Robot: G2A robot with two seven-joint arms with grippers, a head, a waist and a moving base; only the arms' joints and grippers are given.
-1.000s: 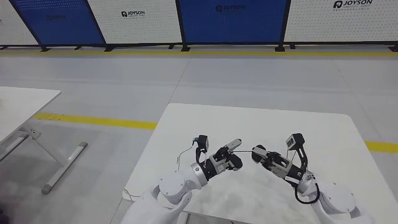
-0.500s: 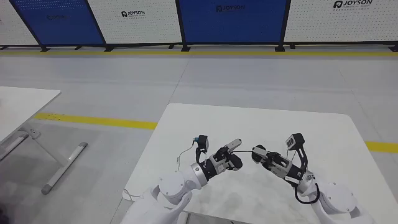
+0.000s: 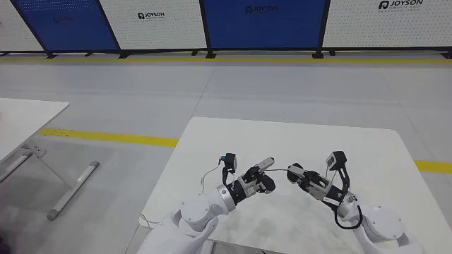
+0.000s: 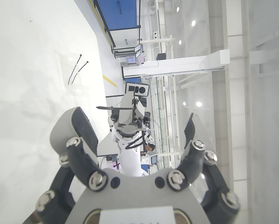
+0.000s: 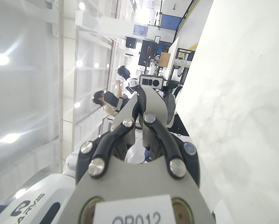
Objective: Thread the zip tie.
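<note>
Looks like the hand-off part of the threading. The right claw (image 5: pixel 141 94) is pinched together on the zip tie (image 4: pixel 106 108) and holds it up off the table (image 4: pixel 25 47), with the strap poking sideways toward the left claw (image 4: pixel 134 117), whose fingers are spread wide with nothing in them. My guess for the next move is that the left one closes on that free end, then the two bend the strap round so the tip meets the head slot, which needs careful lining up. I can't tell which end is buried in the right claw's fingers. From above the tie is a hair-thin line, so whether it touches the left fingers is anyone's guess. Two spare ties (image 4: pixel 76 69) lie well off on the table.
</note>
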